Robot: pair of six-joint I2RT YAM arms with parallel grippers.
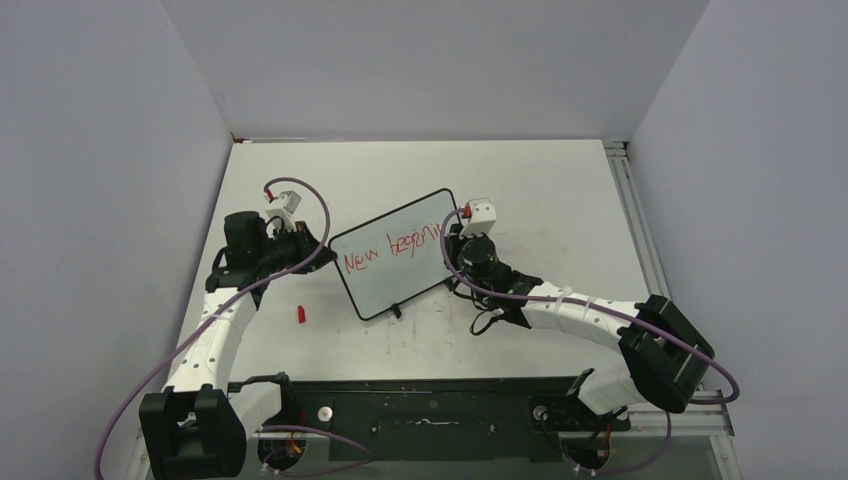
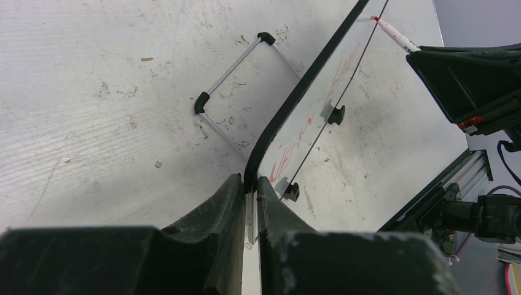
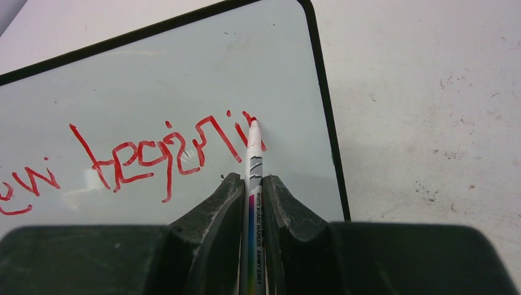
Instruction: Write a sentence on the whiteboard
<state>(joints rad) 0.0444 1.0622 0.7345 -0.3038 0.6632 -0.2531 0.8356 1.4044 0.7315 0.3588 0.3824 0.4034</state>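
Note:
The whiteboard (image 1: 395,252) stands tilted on the table, black-framed, with red lettering (image 1: 385,250) reading "New beginni" in one line. My left gripper (image 1: 300,238) is shut on the board's left edge (image 2: 258,161). My right gripper (image 1: 455,232) is shut on a white whiteboard marker (image 3: 253,178). The marker's red tip (image 3: 252,121) touches the board (image 3: 153,86) at the end of the lettering (image 3: 166,150), near the board's right edge. The marker also shows in the left wrist view (image 2: 393,35) at the far end of the board.
A small red marker cap (image 1: 300,314) lies on the table left of the board's near corner. The board's wire stand (image 2: 239,92) rests on the scuffed tabletop behind it. An aluminium rail (image 1: 628,200) runs along the table's right edge.

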